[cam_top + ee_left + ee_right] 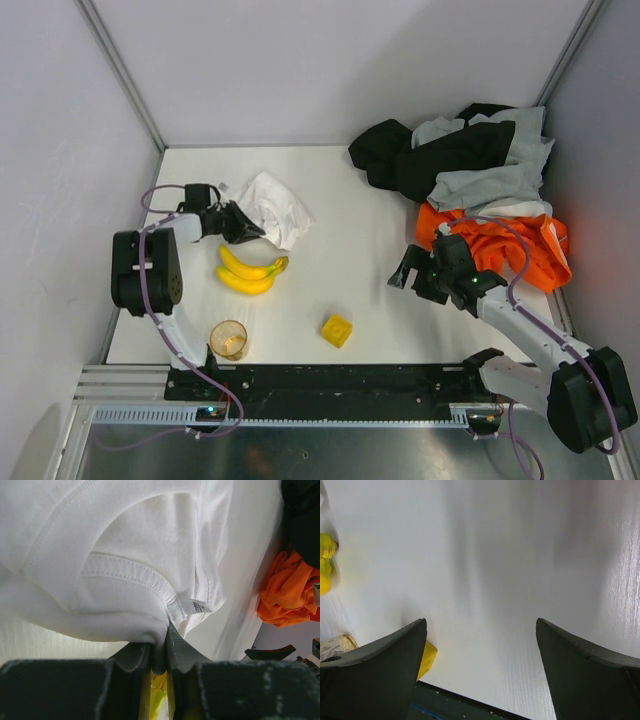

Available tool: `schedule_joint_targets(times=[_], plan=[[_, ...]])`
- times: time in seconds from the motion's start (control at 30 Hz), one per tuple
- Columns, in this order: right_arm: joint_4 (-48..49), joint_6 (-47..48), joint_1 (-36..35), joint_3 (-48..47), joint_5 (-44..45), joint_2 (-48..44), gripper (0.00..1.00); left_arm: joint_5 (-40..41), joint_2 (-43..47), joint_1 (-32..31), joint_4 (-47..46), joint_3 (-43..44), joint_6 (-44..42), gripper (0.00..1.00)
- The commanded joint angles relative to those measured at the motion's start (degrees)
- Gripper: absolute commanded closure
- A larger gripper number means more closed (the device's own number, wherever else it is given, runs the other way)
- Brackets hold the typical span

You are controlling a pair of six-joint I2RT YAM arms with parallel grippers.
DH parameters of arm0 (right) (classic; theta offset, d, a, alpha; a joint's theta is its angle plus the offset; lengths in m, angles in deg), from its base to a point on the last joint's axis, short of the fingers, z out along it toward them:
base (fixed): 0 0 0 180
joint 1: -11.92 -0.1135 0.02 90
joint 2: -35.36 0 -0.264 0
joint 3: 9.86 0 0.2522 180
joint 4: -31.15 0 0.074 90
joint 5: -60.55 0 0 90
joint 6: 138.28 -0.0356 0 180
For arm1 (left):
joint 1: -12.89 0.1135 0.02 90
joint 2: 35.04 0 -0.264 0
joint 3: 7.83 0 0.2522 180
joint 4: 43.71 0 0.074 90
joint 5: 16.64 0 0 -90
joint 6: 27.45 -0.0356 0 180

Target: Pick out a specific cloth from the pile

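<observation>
The white cloth [275,207] lies crumpled on the table at the left, apart from the pile [470,175] of black, grey and orange garments at the back right. My left gripper [243,228] is shut on the cloth's near edge; in the left wrist view the cloth [125,555] fills the upper left and its fold is pinched between the fingers, at the gripper [159,652]. My right gripper [405,277] is open and empty over bare table just left of the pile's orange garment [510,245]. In the right wrist view the gripper [480,645] holds nothing.
A banana bunch [248,271] lies just in front of the cloth. A yellow block [337,330] and a small amber cup [229,339] stand near the front edge. White walls close in the table on three sides.
</observation>
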Motion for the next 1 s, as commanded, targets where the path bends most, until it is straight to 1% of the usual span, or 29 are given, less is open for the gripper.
schedule_joint_targets(times=[0.0,0.1,0.27,0.37,0.47,0.57,0.6,0.7,0.97], plan=[[1.4,-0.8,-0.5,0.3,1.6,-1.4,0.06,0.9,5.0,0.6,-0.9,-0.8,-1.4,0.80],[1.5,-1.0,-0.6,0.6,1.7,-1.5,0.06,0.8,6.6,0.6,-1.0,-1.2,-1.2,0.72],[1.3,-1.1,-0.9,0.8,2.0,-1.8,0.06,1.2,9.5,0.6,-0.7,-1.9,-0.5,0.46],[1.0,-1.2,-1.0,0.9,2.2,-2.1,0.06,1.2,11.1,0.5,-0.3,-2.2,0.0,0.33],[0.9,-1.3,-1.1,1.2,2.4,-2.6,0.06,1.0,12.7,0.6,0.1,-2.5,0.5,0.23],[1.0,-1.5,-1.1,1.5,2.5,-2.8,0.06,0.8,14.1,0.6,0.6,-2.5,1.0,0.06],[1.1,-1.5,-1.1,1.6,2.5,-2.7,0.05,0.6,14.6,0.6,0.8,-2.6,1.1,0.03],[1.2,-1.6,-1.3,1.8,2.5,-2.7,0.05,-0.4,15.6,0.6,1.0,-2.7,1.5,0.01],[1.8,-1.9,-1.4,1.9,2.4,-2.4,0.05,-2.2,19.4,0.6,1.5,-4.0,2.6,0.00]])
